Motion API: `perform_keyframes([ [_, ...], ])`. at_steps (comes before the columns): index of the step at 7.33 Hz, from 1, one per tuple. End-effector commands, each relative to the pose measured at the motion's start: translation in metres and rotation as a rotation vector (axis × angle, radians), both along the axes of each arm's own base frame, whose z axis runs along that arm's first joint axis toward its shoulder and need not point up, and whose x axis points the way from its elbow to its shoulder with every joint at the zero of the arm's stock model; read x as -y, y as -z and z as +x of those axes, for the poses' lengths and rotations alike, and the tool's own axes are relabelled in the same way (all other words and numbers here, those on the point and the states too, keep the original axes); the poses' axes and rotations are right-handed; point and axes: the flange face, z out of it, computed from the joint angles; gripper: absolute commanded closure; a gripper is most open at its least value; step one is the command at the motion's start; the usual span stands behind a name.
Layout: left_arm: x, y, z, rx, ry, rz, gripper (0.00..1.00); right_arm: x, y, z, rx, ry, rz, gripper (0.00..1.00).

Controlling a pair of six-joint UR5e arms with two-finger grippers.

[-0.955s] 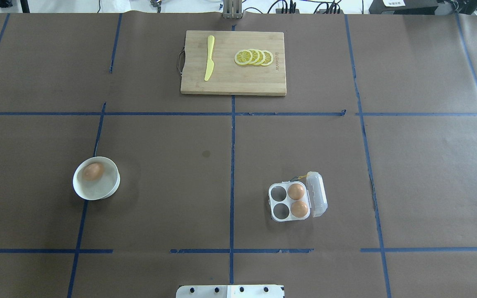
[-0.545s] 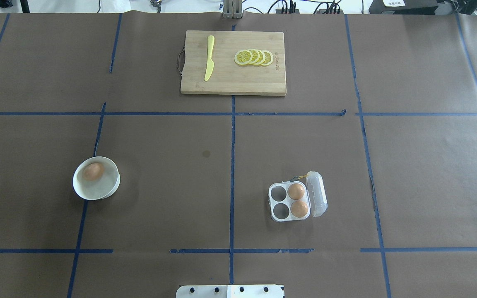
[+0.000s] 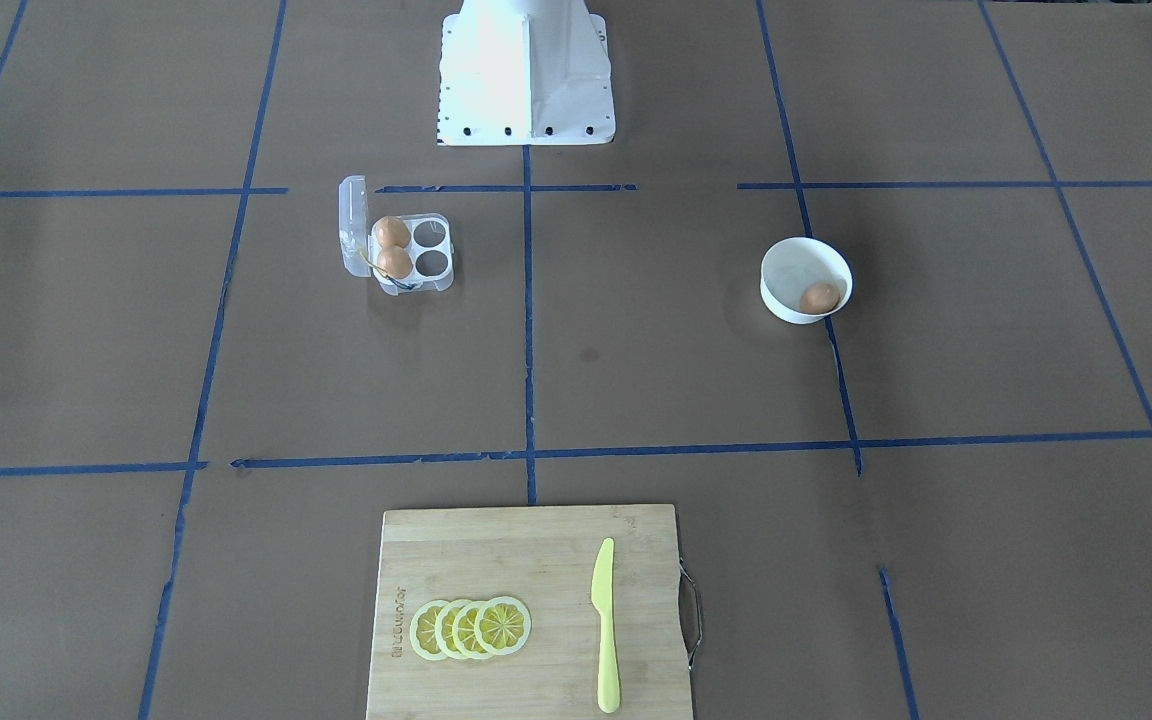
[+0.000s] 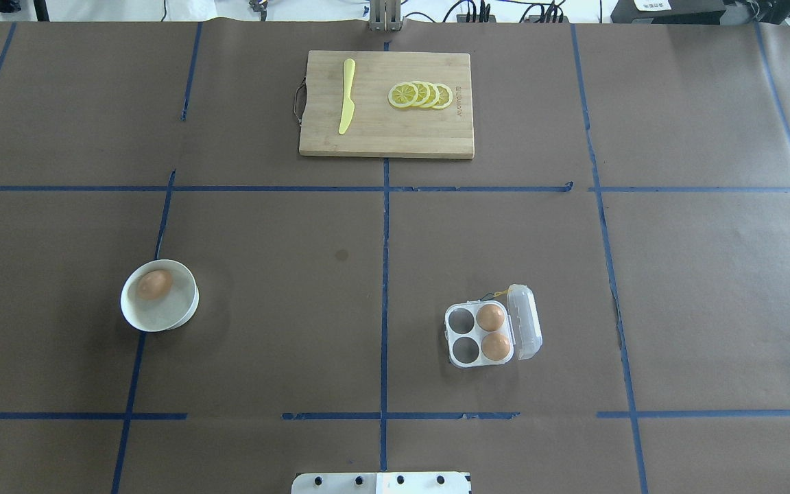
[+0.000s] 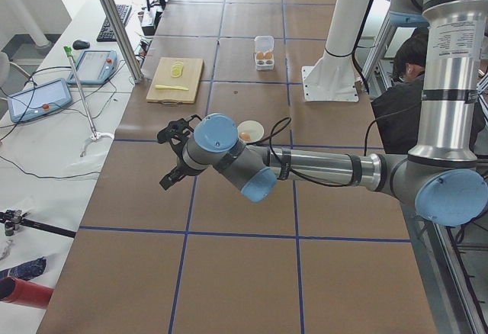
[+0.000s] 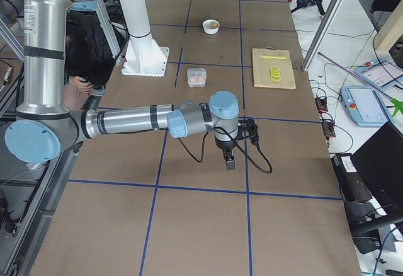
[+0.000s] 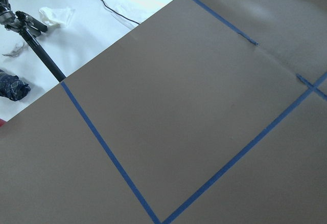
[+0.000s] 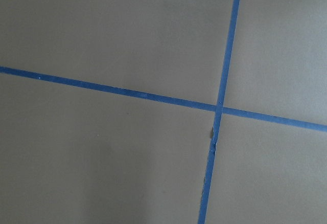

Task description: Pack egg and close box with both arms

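One orange-brown egg (image 4: 155,284) lies in a white bowl (image 4: 165,317) at the left of the overhead view. The clear box (image 4: 464,334) stands right of centre with its lid (image 4: 526,322) open to the right. Two eggs (image 4: 490,317) fill its right-hand cells; the two left cells are empty. Neither gripper shows in the overhead or front views. The left gripper (image 5: 172,158) hangs over the table's left side, the right gripper (image 6: 229,157) over the right side. They are both open. The right wrist view shows only bare brown table with blue tape; the left one also shows the white surface beyond the table's edge.
A wooden cutting board (image 4: 387,134) with a yellow knife (image 4: 346,96) and lemon slices (image 4: 421,95) lies at the far middle. The white pedestal base (image 3: 526,75) stands at the near edge. A person sits behind the robot (image 5: 408,67).
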Motion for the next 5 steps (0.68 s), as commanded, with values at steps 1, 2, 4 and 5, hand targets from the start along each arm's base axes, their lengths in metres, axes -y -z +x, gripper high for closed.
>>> perform_keyframes([
  [1, 0.0, 0.018, 0.071, -0.054, -0.119, 0.068, 0.0, 0.014, 0.014, -0.001, 0.002, -0.001, 0.027, 0.0],
  [2, 0.0, 0.029, 0.105, -0.108, -0.134, -0.009, 0.0, 0.014, 0.017, -0.001, 0.003, -0.001, 0.035, 0.0],
  [4, -0.026, 0.069, 0.157, -0.248, -0.117, -0.21, 0.0, 0.013, 0.015, -0.001, 0.003, -0.001, 0.031, 0.0],
  [5, -0.046, 0.089, 0.192, -0.248, -0.095, -0.226, 0.0, 0.013, 0.016, -0.001, 0.004, 0.0, 0.033, 0.0],
])
